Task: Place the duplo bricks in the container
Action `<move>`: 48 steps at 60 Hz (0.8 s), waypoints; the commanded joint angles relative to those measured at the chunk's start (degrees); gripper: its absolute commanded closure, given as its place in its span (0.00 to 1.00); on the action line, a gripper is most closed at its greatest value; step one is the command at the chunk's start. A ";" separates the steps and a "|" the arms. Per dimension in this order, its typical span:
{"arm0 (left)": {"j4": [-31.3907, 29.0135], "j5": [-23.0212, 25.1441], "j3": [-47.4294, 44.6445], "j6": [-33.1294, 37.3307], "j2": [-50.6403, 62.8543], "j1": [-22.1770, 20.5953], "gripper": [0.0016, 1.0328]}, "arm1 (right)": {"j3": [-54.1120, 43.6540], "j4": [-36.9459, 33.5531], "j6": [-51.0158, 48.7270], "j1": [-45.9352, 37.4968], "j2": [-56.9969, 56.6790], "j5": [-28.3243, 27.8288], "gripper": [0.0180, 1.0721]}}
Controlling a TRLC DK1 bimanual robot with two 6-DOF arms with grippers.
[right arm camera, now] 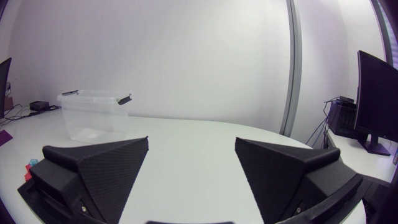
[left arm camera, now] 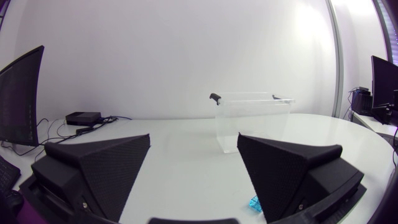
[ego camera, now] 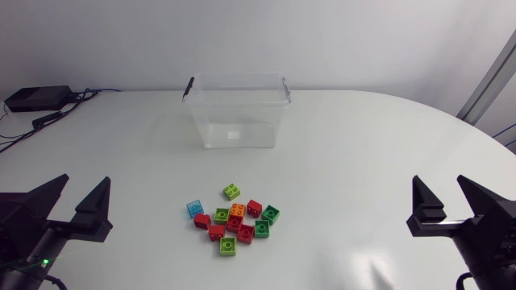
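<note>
Clustered on the worktop (ego camera: pixel 363 161) at lower centre of the frame, bricks (ego camera: pixel 234 219), well apart from the clear container (ego camera: pixel 236 121) at upper centre; likely light, rigid, slightly slick; best pinched across opposite flat sides; left end effector (ego camera: pixel 85 189) and right end effector (ego camera: pixel 439 193) spread wide, empty.

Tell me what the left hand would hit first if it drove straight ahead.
Probably nothing: the left hand points over bare table, between the black box and the clear container. The container stands close beside that line, so one finger might clip it; depth is unclear.
</note>
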 commanded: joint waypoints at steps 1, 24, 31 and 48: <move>0.23 -0.08 -1.17 0.26 -0.78 -0.09 0.05 | -2.13 -1.26 0.85 0.02 -0.32 -0.56 0.04; 0.23 -0.08 -1.17 0.26 -0.78 -0.09 0.05 | -2.13 -1.26 0.85 0.02 -0.41 -0.56 0.04; 0.23 -0.08 -1.17 0.26 -0.78 -0.09 0.05 | -2.13 -1.26 0.85 0.02 -0.41 -0.56 0.04; 0.31 -0.17 -0.82 0.17 -1.04 -0.18 0.05 | -2.13 -1.44 0.67 0.90 -0.41 -0.56 0.04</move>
